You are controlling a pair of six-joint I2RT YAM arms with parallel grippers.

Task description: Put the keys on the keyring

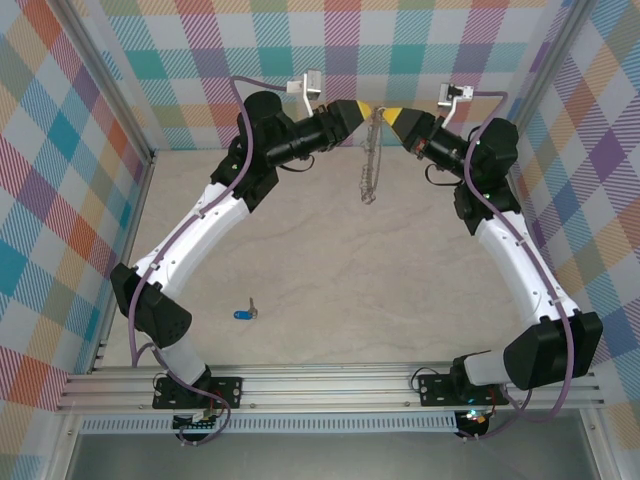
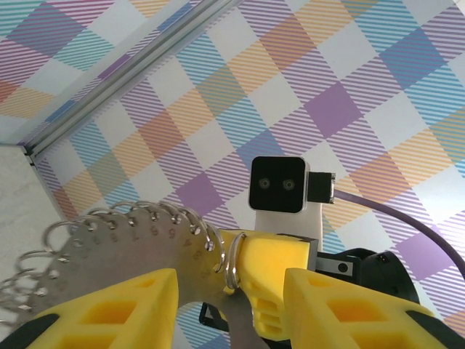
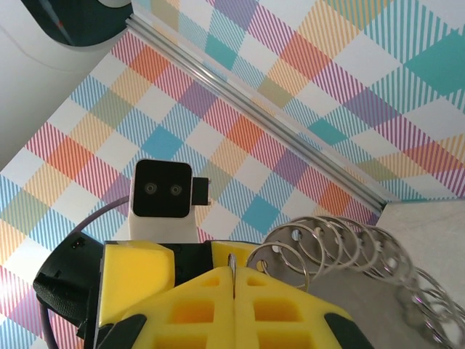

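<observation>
A: State of the right gripper (image 1: 395,114)?
B: Pressed together on the top edge of the keyring (image 1: 370,165), so its loops hang free below the gripper, off the desk (image 1: 420,270).
A: And the left gripper (image 1: 360,108)?
B: Spread, one finger on each side of that same top edge, facing the right gripper. It is pinching nothing. It is probably lining up a second hold to steady the ring.
A: Key?
B: The blue-headed key (image 1: 243,314) lies on the desk, well apart from both grippers, back toward the left arm's base. It is not yet on the ring.
</observation>
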